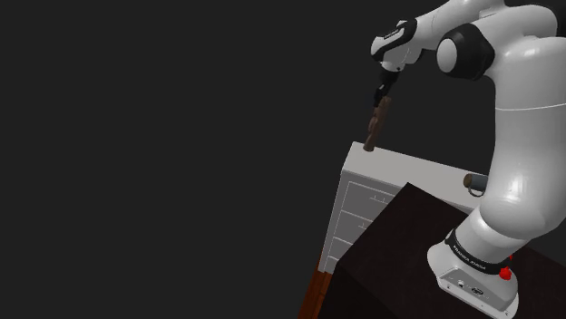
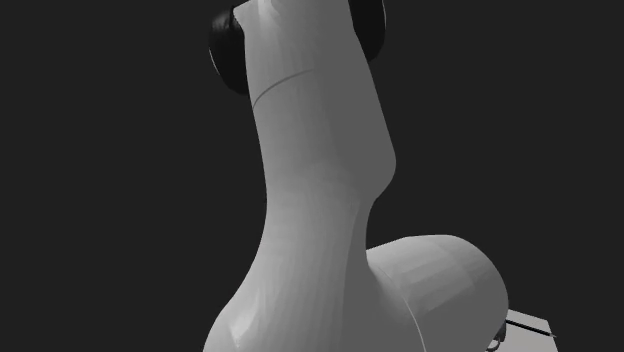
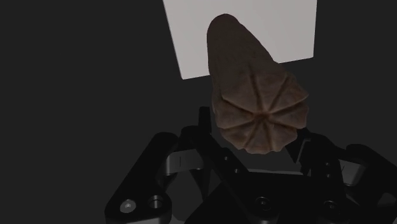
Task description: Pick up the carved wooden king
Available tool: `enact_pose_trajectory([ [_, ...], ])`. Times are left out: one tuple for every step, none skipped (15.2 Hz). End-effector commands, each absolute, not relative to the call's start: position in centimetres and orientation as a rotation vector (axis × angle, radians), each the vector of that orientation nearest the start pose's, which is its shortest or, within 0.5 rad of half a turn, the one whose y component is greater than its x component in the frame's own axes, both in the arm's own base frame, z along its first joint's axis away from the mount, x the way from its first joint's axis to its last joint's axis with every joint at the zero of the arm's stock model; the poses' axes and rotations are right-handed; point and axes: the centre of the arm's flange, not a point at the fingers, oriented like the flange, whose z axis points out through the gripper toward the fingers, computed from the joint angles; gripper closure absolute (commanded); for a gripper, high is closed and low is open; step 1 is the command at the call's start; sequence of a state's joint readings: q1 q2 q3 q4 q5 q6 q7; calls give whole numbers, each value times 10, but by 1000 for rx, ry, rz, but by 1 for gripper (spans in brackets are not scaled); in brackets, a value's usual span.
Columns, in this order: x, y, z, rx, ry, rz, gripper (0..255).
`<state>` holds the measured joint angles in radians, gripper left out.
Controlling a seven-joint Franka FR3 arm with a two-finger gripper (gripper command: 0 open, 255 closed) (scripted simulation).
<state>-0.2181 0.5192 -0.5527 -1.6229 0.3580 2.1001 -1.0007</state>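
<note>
The gripper (image 1: pixel 382 101) is clamped on the carved wooden king (image 1: pixel 375 129). In the wrist view the black fingers (image 3: pixel 205 127) press in on either side of the brown piece (image 3: pixel 254 83), just under its grooved, star-cut end, so the hold sits high on the body. In the shoulder view the king hangs nearly upright below the hand, over the far corner of the white drawer cabinet (image 1: pixel 399 172), with its foot very close to the top. I cannot tell whether the foot has cleared that surface. To do the step well, the lift should probably go straight up with the squeeze unchanged. Most of the piece hangs below the fingers, so a sideways swing or a twist of the wrist could lever it loose. A slow rise until the foot is plainly free of the cabinet edge looks the safest course (the carved body appears rounded, which gives the pads little flat to bear on). A small dark cylinder (image 1: pixel 473 183) lies on the cabinet top near the arm, well apart from the king and out of the way. No brand or label can be read. The dark band at the arm's base (image 1: pixel 472 254) carries pale marks too small to make out.
</note>
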Motion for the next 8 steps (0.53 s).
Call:
enact_pose_trajectory([
  [531, -426, 371, -3138, -188, -107, 255],
  [531, -426, 376, -3138, -188, -107, 255],
  [531, -426, 381, -3138, -188, -107, 255],
  [531, -426, 387, -3138, -188, -107, 255],
  [531, -426, 392, -3138, -188, -107, 255],
  [531, -426, 397, -3138, -188, -107, 255],
  [531, -426, 398, -3138, -187, -107, 255],
  [531, -426, 398, -3138, -187, -107, 255],
])
